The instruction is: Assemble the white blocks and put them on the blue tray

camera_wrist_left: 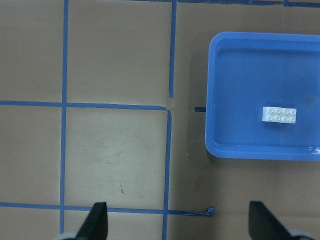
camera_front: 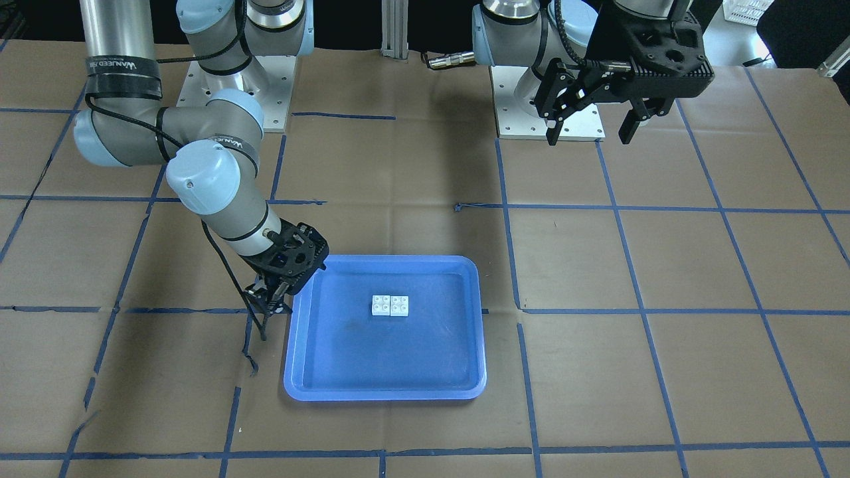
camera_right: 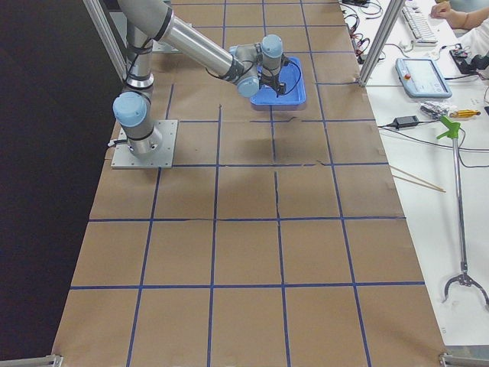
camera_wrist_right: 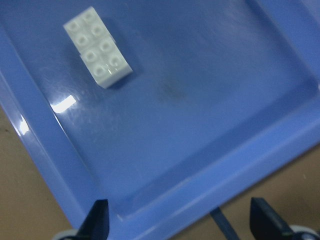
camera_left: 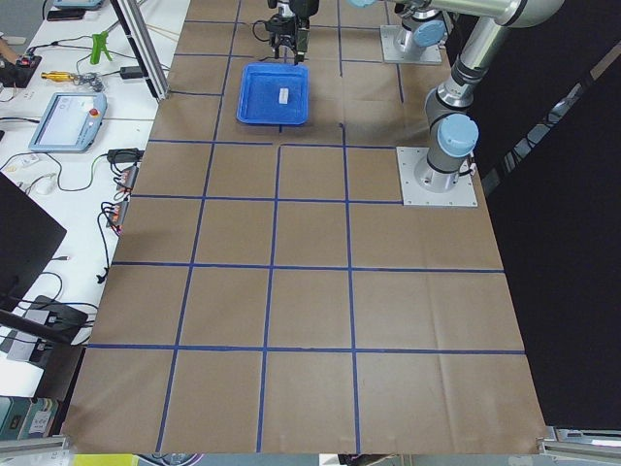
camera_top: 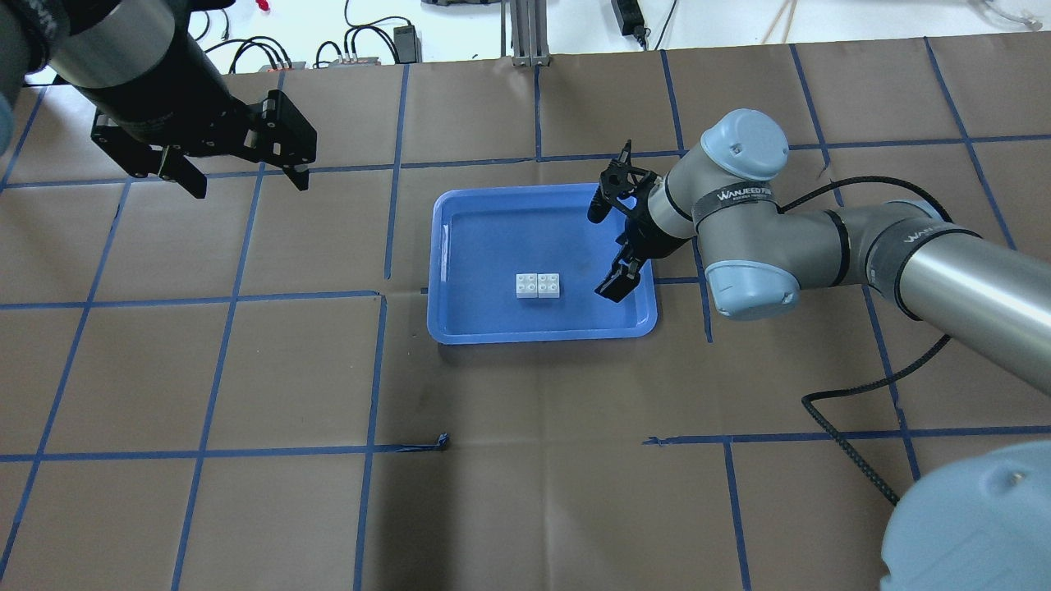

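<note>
The white blocks [camera_top: 538,286] sit near the middle of the blue tray [camera_top: 542,333], side by side and touching, studs up, not stacked. The wrist view shows a seam between them, and I cannot tell if they actually lock or only abut. The right gripper [camera_top: 606,250] has its fingers wide apart and empty, at the tray's edge on the robot's right, clear of the blocks. The left gripper [camera_top: 246,185] is also spread open and empty, raised and well away over the table [camera_top: 525,460].

Main risk: the right gripper looks low by the rim, so a sideways pull-out could clip the rim, jolt the tray and slide the two bricks apart if they are only butted together. If stacking is what counts as assembled, a regrasp is risky. The bricks are tiny and touching, so wide fingers may shove both or pinch the pair crooked, and smooth plastic would probably slip on the slick tray floor. The left arm poses little risk from where it is.
</note>
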Tool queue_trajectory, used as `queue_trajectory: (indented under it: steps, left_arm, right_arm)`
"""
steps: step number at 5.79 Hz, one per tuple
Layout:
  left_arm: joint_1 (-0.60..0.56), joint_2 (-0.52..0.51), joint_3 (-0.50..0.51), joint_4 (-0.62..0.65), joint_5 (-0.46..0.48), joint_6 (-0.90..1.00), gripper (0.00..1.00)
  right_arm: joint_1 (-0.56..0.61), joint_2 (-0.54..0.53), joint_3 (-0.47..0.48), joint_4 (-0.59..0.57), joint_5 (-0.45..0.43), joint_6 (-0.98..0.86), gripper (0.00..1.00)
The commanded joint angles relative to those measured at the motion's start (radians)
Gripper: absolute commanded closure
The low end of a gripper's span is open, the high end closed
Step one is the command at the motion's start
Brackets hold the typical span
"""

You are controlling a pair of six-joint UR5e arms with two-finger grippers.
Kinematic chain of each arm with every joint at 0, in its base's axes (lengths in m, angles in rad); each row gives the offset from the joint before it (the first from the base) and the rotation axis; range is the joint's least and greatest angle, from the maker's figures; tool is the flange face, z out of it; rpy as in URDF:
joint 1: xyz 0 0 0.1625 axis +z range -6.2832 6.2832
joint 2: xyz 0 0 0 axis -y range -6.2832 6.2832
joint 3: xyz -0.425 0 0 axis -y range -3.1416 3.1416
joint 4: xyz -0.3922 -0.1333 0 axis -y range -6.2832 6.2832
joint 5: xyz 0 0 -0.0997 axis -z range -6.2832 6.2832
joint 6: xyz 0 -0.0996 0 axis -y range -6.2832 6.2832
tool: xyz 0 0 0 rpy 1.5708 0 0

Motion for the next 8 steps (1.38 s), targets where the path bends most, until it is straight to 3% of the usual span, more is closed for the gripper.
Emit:
queue_trajectory:
  steps: [1,3,6,8]
  left_arm:
    - [0.000,0.000,0.000,0.000,0.000,0.000,0.01]
    - [0.000,0.001,0.000,0.000,0.000,0.000,0.01]
    - [-0.006,0.001,0.000,0.000,0.000,0.000,0.01]
    - [-0.003,-0.006,-0.003,0.009,0.000,0.000,0.01]
  right_arm:
    - [-0.060,-0.098,-0.022,0.175,-0.129,0.246,0.00]
    - [-0.084,-0.226,-0.089,0.398,-0.213,0.642,0.00]
    - [-0.055,-0.297,-0.320,0.814,-0.205,0.896,0.00]
    - [-0.021,-0.296,-0.342,0.825,-0.203,0.896,0.00]
